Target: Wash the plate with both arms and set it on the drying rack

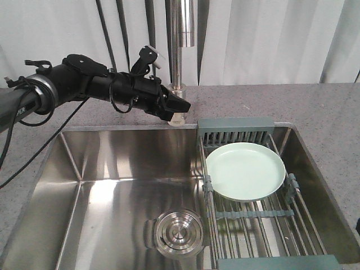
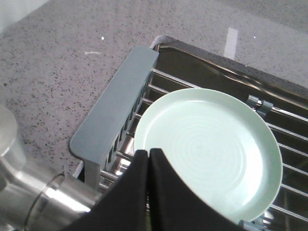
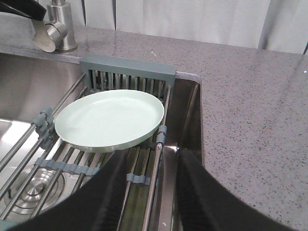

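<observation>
The plate (image 1: 245,170) lies flat, face up, on the steel rods of the drying rack (image 1: 256,216), which spans the right end of the sink (image 1: 112,163); its far edge sits just in front of the rack's slotted box section (image 3: 126,72), near the sink's back right corner where the counter (image 3: 250,106) wraps around. It looks rigid, smooth and light, probably plastic or melamine though glazed ceramic cannot be ruled out, so it should be treated as breakable if dropped into the steel basin. The gloss suggests a slippery surface, more so if wet. The low upturned rim is the only real purchase: I would pinch it at the edge nearest the right side wall, one finger under the lip between two rods and one on top, since the centre offers nothing to grip. The left tool (image 1: 179,105) hangs over the back edge of the sink beside the faucet (image 1: 179,62), clear of the plate, its fingers pressed together with nothing between them. The right tool (image 3: 147,192) sits low to the right of the rack's near end, fingers spread apart and empty, the plate ahead of it to the left. No brand, label or legible writing shows on the plate, rack or faucet; pale lettering on the left arm is too blurred to read.
</observation>
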